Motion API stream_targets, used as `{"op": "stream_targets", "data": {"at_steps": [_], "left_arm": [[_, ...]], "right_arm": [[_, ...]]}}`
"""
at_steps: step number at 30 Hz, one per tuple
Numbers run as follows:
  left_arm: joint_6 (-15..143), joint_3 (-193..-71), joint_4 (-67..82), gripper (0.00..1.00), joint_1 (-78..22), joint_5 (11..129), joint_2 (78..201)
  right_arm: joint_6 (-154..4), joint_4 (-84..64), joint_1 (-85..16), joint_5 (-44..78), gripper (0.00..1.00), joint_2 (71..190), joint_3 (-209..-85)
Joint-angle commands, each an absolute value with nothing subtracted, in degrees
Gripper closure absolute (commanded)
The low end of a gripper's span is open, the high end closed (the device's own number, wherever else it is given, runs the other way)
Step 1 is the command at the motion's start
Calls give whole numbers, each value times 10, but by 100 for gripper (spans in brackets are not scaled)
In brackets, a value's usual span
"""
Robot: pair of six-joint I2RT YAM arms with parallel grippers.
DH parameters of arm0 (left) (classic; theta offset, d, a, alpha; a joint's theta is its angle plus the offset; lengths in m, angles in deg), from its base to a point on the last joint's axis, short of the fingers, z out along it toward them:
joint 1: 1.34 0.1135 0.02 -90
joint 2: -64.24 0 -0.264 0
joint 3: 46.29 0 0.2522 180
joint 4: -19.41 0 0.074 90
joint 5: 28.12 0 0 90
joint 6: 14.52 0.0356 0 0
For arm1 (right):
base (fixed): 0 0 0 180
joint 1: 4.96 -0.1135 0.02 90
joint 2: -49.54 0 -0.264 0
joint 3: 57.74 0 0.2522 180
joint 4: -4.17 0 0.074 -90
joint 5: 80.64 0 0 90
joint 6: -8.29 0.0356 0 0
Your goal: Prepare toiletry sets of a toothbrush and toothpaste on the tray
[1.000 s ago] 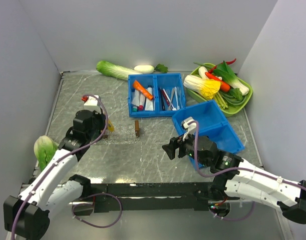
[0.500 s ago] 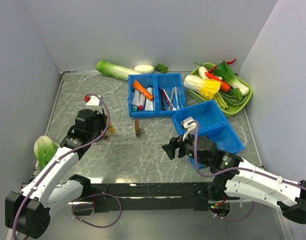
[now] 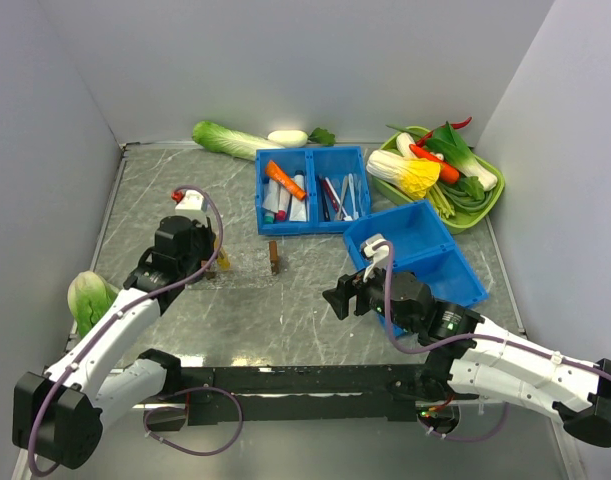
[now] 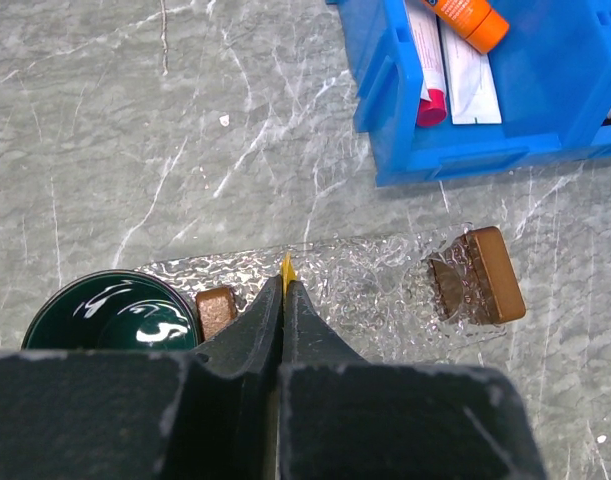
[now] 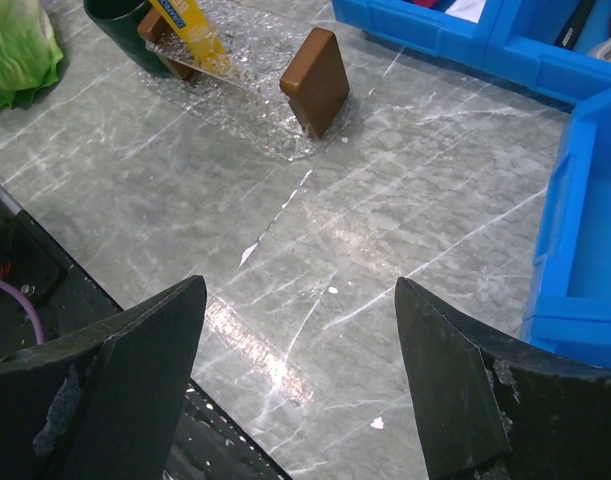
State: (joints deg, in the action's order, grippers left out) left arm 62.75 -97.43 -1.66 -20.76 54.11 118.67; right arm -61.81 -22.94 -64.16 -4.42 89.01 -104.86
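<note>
The left gripper (image 4: 285,295) is pinched shut on the yellow toothpaste (image 5: 193,38), held tilted over the left end of the clear tray (image 4: 385,290); the right gripper (image 5: 300,290) hangs spread wide, empty. Dropped from here, the tube could topple onto the small brown block (image 4: 217,308) or slide off the tray's edge.

My left arm stretched toward the far left, wrist tipped down, left gripper (image 4: 285,292) with fingers pressed together on a sliver of the toothpaste (image 4: 287,266), my right arm bent low near the middle, right gripper (image 5: 297,300) with fingers spread wide.
</note>
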Motion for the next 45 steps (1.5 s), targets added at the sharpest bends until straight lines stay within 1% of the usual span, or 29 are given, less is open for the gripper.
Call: {"op": "stream_targets", "data": {"at_steps": [1,13,19,27,30,31,33,34,36,37,39,40,42,43,45], "left_arm": [[634,-1005,1,94,-207,544,1189],[634,-1015,-13,83,-207,546,1202],[634,-1019,-17,70,-207,548,1202],[637,-1021,-17,59,-207,563,1196],[637,-1020,-16,53,-207,564,1190],[638,-1019,-15,48,-207,565,1188],[641,-1017,-11,44,-207,568,1180],[642,-1017,-9,39,-207,570,1173],[645,-1014,-3,33,-207,573,1165],[645,-1013,0,27,-207,578,1155],[647,-1009,12,23,-207,584,1142],[648,-1007,16,20,-207,589,1129],[649,-1008,27,15,-206,585,1117],[648,-1018,45,9,-205,584,1108],[646,-1036,68,4,-201,605,1109]], "right_arm": [[-620,-211,-639,-42,16,891,-1049],[-618,-213,-640,-42,16,891,-1047],[-618,-213,-640,-42,16,889,-1046],[-616,-213,-639,-40,16,891,-1048],[-616,-214,-640,-38,15,887,-1050],[-616,-214,-640,-39,15,886,-1050],[-617,-217,-639,-39,15,883,-1052],[-617,-220,-640,-40,15,884,-1052],[-612,-237,-640,-41,15,887,-1060],[-611,-243,-640,-42,16,887,-1063],[-611,-257,-639,-46,16,885,-1071],[-611,-262,-640,-50,16,885,-1074],[-618,-291,-640,-61,16,882,-1089],[-623,-307,-640,-67,18,884,-1115],[-636,-348,-639,-96,18,895,-1146]]}}
